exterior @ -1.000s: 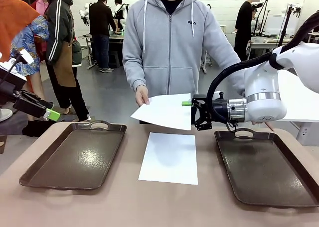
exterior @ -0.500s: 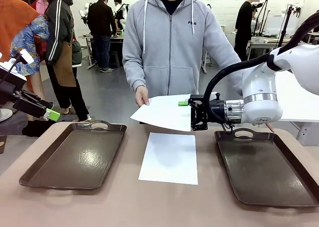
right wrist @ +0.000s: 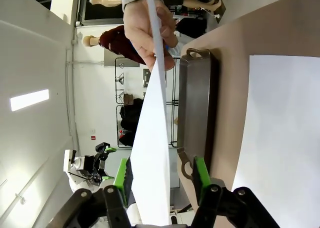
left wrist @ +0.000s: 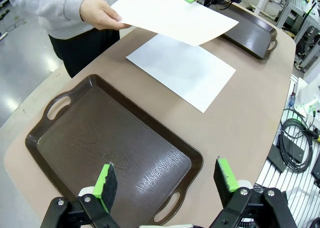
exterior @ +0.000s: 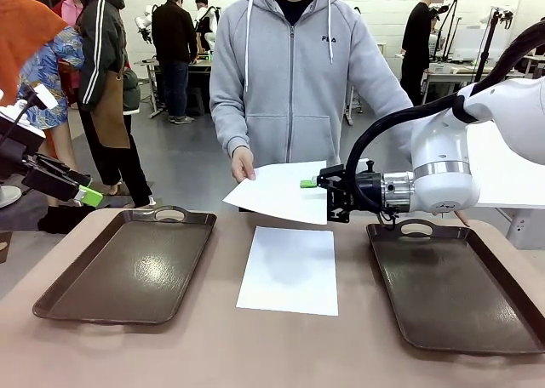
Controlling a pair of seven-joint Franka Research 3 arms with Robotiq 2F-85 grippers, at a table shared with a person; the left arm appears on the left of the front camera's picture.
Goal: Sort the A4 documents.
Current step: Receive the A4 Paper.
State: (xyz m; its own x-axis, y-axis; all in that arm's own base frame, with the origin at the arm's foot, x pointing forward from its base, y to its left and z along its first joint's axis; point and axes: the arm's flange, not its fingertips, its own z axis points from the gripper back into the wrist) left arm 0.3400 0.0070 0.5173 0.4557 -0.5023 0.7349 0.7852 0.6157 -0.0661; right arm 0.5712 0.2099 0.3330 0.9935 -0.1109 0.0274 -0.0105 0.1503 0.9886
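Currently, the raised A4 document (exterior: pixel 281 188) hangs in the air above the far edge of the worktop (exterior: pixel 255 345), at 12 o'clock from the flat A4 document (exterior: pixel 289 269), which lies on the worktop's middle. The person's hand (exterior: pixel 243 164) pinches the raised sheet's corner at its 9 o'clock side. The right gripper (exterior: pixel 313 184) meets the sheet's 3 o'clock edge, lying level and pointing toward 9 o'clock. In the right wrist view the raised A4 document (right wrist: pixel 150 163) runs edge-on between the green pads of the right gripper (right wrist: pixel 161 175). The pads stand apart on either side of the sheet, with a gap showing beside one pad, so the paper is straddled rather than clamped. The left tray (exterior: pixel 170 211) sits at 9 o'clock from the flat A4 document and the right tray (exterior: pixel 417 228) at 3 o'clock, both apart from it. The left gripper (exterior: pixel 88 196) is at the front view's 9 o'clock edge. In its own wrist view the left gripper (left wrist: pixel 166 178) is spread wide and holds nothing, hovering over the near end of the left tray (left wrist: pixel 50 108), with the flat A4 document (left wrist: pixel 185 70) beyond it.
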